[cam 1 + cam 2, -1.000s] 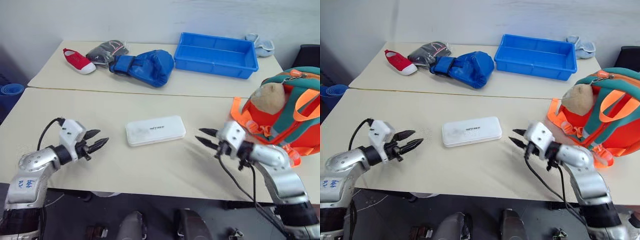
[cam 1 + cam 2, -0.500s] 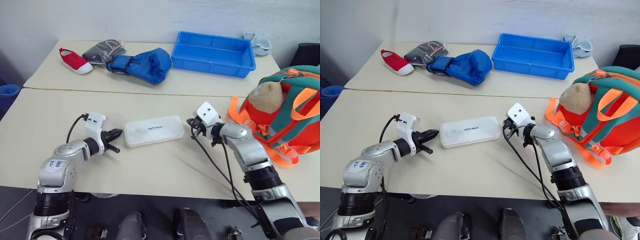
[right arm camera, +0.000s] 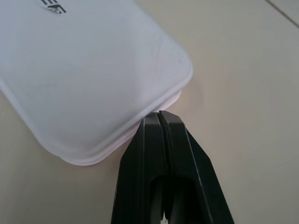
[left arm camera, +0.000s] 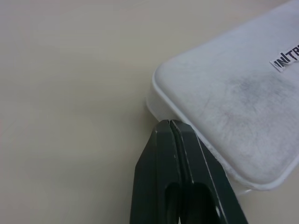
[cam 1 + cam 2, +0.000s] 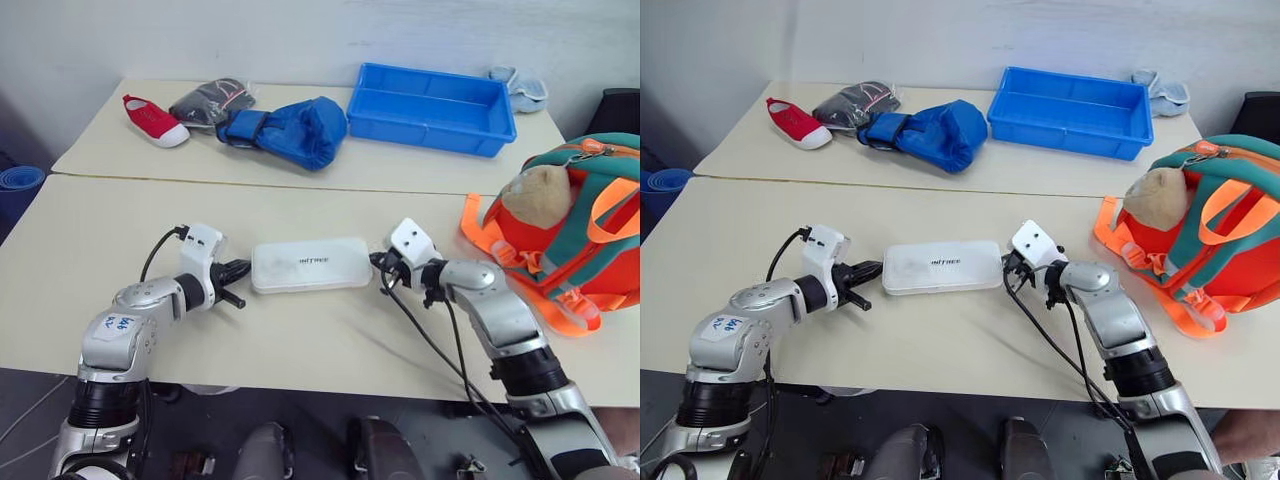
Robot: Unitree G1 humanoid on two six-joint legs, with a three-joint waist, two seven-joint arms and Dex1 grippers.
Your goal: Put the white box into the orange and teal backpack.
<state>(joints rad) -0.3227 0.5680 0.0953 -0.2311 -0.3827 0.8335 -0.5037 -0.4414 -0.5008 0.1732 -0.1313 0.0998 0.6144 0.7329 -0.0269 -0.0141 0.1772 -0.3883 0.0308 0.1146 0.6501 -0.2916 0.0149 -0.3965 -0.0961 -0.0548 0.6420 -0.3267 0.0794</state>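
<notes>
Left gripper (image 4: 170, 122) clenched empty, tips pressed to white box's (image 5: 310, 265) short end. Right gripper (image 3: 159, 114) likewise clamped on nothing, against opposite end. Box lay flat on table (image 5: 90, 230), well left of orange and teal backpack (image 5: 575, 225). Judged light, rigid, slick-lidded; best squeezed end-to-end, firmly, lest slipping.

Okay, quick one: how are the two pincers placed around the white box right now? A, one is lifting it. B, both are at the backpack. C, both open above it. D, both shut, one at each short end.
D: the left pincer and right pincer, fingers pressed together, sit at opposite ends of the box, which lies flat on the table.
</notes>
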